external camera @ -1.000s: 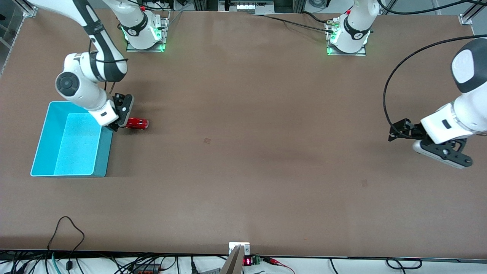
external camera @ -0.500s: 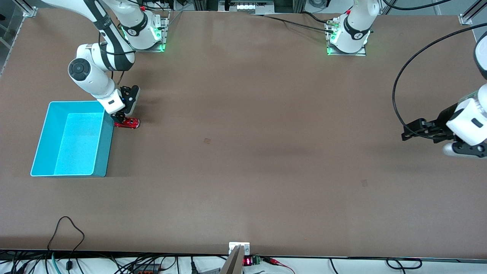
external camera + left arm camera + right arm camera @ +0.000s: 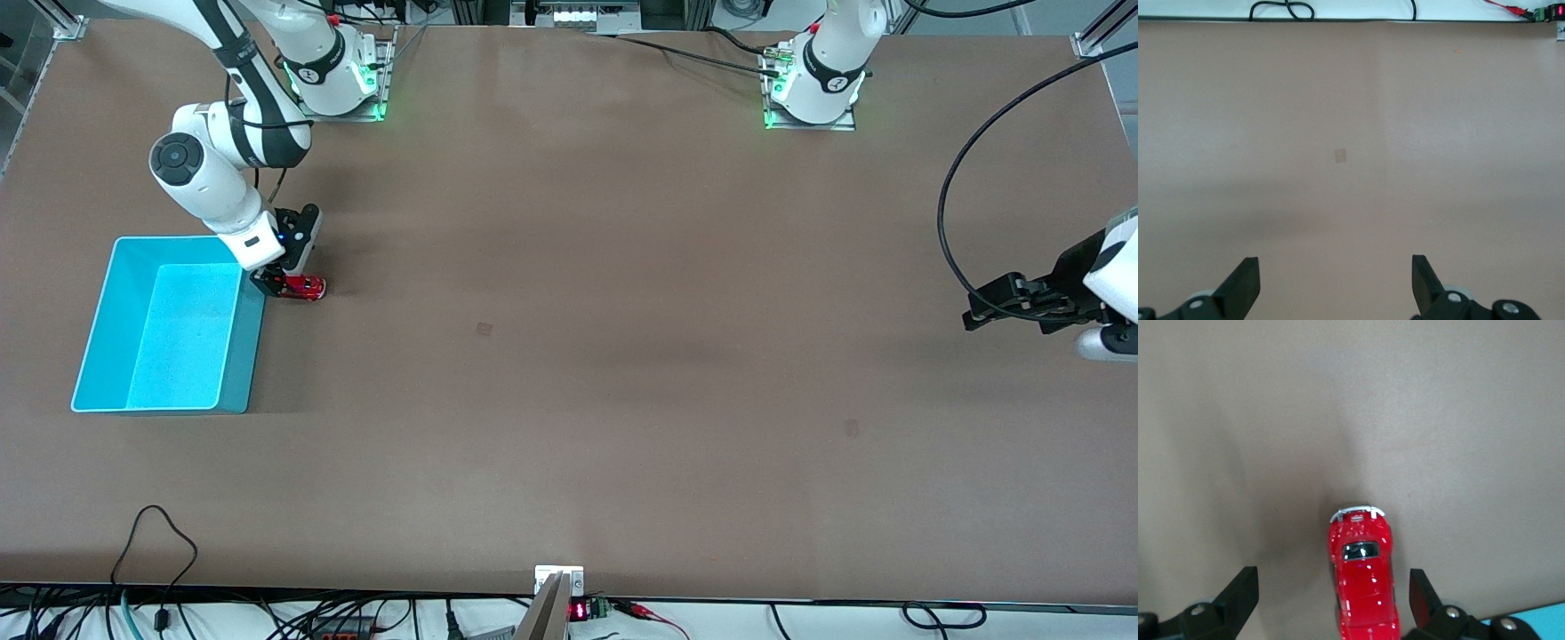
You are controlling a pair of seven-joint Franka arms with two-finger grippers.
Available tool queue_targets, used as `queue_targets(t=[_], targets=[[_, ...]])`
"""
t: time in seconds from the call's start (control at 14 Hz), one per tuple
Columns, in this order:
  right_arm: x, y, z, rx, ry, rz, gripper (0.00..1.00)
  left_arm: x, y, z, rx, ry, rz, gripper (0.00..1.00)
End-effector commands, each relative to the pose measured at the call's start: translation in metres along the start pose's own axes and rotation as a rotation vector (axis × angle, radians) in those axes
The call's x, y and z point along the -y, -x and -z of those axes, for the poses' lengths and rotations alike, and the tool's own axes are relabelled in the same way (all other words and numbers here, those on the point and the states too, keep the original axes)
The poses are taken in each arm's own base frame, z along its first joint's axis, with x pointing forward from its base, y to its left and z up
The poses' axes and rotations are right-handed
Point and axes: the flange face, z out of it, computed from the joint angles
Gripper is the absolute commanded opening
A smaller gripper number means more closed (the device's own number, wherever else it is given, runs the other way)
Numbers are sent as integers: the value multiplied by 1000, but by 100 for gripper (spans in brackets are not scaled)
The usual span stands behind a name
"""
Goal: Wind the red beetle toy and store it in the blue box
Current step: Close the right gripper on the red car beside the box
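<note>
Front view: the right gripper (image 3: 277, 283) hovers a little above the table (image 3: 569, 356), directly over the end of the red beetle toy (image 3: 302, 287) that lies closest to the blue box (image 3: 164, 324). The toy sits on the table just beside the box wall, at the box corner farthest from the front camera, and the rest of its body sticks out from under the gripper toward the left arm's end of the table. The box stands at the right arm's end of the table, right next to this gripper. The left gripper (image 3: 982, 313) hangs over bare table at the left arm's end, well apart from both toy and box; that arm waits.

Left wrist view: the left gripper (image 3: 1335, 283) has its fingers (image 3: 1243, 283) spread wide with nothing between them, only plain brown table below and a small pale mark (image 3: 1340, 155) on the surface ahead.

Right wrist view: the right gripper (image 3: 1332, 600) is released, its fingers (image 3: 1239, 597) standing clear on either side of the red beetle toy (image 3: 1362, 587). The toy lies lengthwise in the gap, closer to one finger than the other, touching neither. A sliver of the blue box (image 3: 1538, 617) shows just beside the gripper.
</note>
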Motion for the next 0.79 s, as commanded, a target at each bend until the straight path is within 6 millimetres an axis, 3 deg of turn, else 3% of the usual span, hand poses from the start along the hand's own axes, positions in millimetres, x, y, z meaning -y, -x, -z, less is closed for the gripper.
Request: queue_targets(t=[0.0, 0.21, 0.36, 0.71], targets=[[-2, 3, -2, -4, 29, 40, 100, -6, 3, 12, -4, 12, 6, 100], [-1, 6, -16, -17, 30, 44, 100, -9, 4, 3, 14, 62, 22, 100], [-1, 11, -26, -24, 25, 34, 100, -9, 10, 10, 15, 51, 62, 100], [0, 18, -35, -28, 11, 18, 98, 15, 28, 15, 90, 29, 106, 100]])
